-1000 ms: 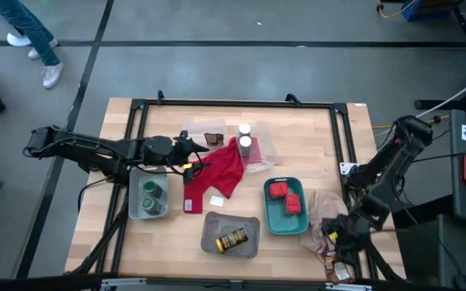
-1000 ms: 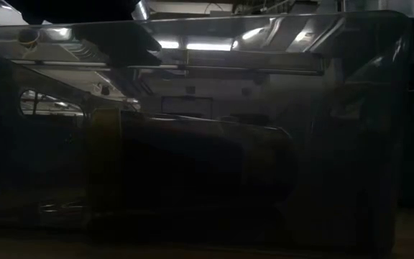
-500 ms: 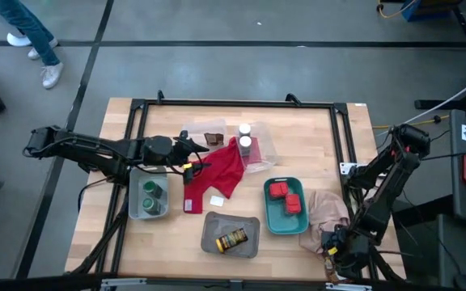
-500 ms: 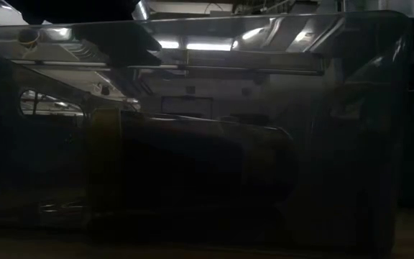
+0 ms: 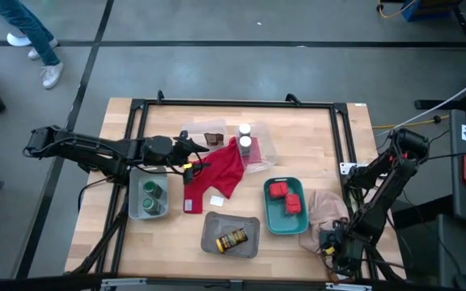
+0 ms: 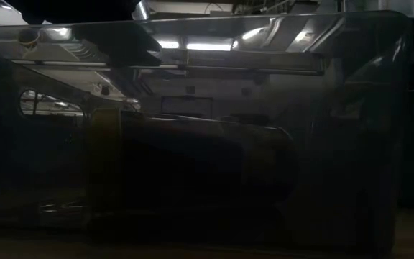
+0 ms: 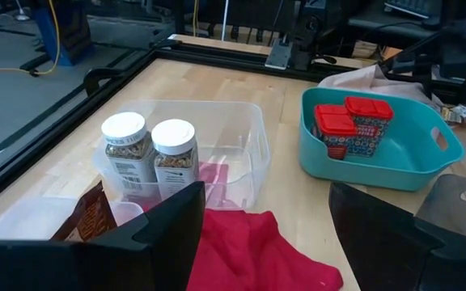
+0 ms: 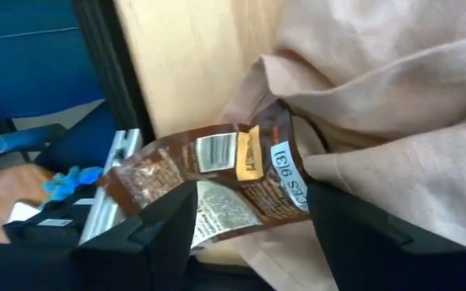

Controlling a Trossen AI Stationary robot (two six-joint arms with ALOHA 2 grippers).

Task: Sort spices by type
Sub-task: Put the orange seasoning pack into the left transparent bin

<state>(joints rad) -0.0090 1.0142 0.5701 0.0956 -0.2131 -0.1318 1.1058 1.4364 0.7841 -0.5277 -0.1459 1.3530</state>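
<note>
From above, the right gripper [image 5: 331,245] is low at the table's near right corner, beside the beige cloth [image 5: 327,212], while the left gripper [image 5: 191,155] waits over the red cloth [image 5: 223,168] at centre left. The sorted spices sit in trays: red tins [image 5: 285,196] in the teal tray [image 5: 269,212], green-lidded jars [image 5: 151,195] in the clear tray [image 5: 135,212], a yellow-labelled jar [image 5: 232,240] in the grey tray [image 5: 209,240]. The low view shows a dark see-through tray wall with a jar lying behind it. The left wrist view shows that gripper's fingers [image 7: 168,234] spread and empty, white-capped bottles [image 7: 150,153] ahead in a clear bin [image 7: 245,145]. The right wrist view shows a brown packet [image 8: 217,182] lying half under the cloth at the table edge, the jaws parted on either side and not yet pinching. The packet looks light, thin, floppy and slick; a pinch on its free labelled end, clear of the fabric, seems best.
</note>
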